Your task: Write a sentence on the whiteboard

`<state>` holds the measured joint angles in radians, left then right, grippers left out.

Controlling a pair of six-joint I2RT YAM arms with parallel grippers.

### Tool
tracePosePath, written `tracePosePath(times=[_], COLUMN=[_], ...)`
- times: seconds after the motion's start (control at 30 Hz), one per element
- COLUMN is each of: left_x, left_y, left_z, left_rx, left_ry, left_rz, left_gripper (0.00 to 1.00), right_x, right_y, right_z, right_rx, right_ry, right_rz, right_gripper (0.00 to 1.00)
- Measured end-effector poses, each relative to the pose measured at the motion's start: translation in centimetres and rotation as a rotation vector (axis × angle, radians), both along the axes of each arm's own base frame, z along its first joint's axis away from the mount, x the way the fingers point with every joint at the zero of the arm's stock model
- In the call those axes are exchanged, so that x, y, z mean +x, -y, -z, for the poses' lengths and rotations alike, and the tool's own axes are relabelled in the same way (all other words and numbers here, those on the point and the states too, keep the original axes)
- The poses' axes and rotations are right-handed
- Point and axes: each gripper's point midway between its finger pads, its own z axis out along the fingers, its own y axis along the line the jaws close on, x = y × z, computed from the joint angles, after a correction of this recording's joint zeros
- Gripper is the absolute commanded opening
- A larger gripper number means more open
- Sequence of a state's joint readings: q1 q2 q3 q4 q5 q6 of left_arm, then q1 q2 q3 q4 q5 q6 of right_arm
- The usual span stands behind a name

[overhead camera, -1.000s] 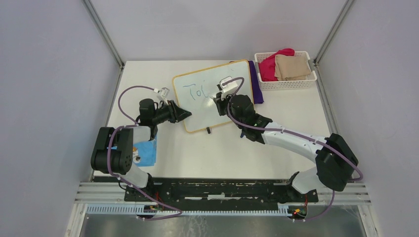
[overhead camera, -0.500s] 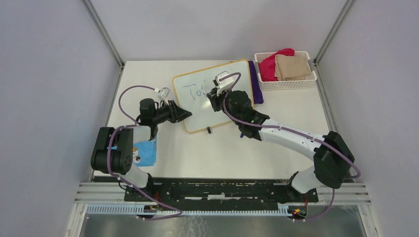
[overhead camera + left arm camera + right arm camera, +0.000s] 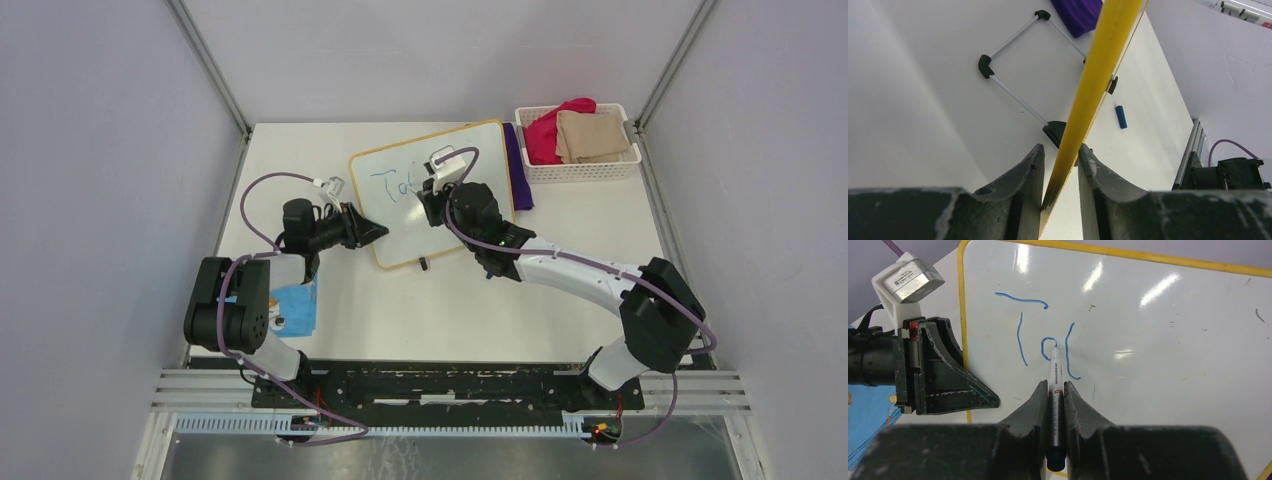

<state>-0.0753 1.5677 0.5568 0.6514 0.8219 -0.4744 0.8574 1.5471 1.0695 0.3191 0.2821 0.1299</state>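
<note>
Here, gripping the yellow frame of the whiteboard (image 3: 1158,340) with the left fingers (image 3: 1023,185), pinching a marker (image 3: 1055,390) in the right fingers (image 3: 1035,405), tip at the blue strokes (image 3: 1020,340).

Plain pale grey panels close the space in on three sides: the left wall (image 3: 100,150), the back wall (image 3: 440,50) and the right wall (image 3: 770,200). A slanting aluminium bar runs up each back corner, the left post (image 3: 210,70) and the right post (image 3: 675,65). Between them lies the white surface (image 3: 420,310), evenly lit, with only soft, faint shadows. Along its near edge runs a slotted aluminium rail (image 3: 450,385), and below that a dull metal sheet (image 3: 450,460).
</note>
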Motion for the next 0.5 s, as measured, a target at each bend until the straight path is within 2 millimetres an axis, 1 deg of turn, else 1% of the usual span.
tracePosePath(times=[0.17, 0.5], left_x=[-0.02, 0.0], left_y=[0.01, 0.04], left_z=[0.04, 0.0], left_rx=[0.001, 0.001], left_ry=[-0.004, -0.004], left_rz=[0.0, 0.001], left_gripper=[0.35, 0.34], right_x=[0.36, 0.88], right_y=[0.24, 0.9], right_z=[0.44, 0.45], right_rx=[-0.011, -0.013], right_ry=[-0.006, -0.005], right_rz=[0.018, 0.047], right_gripper=[0.0, 0.0])
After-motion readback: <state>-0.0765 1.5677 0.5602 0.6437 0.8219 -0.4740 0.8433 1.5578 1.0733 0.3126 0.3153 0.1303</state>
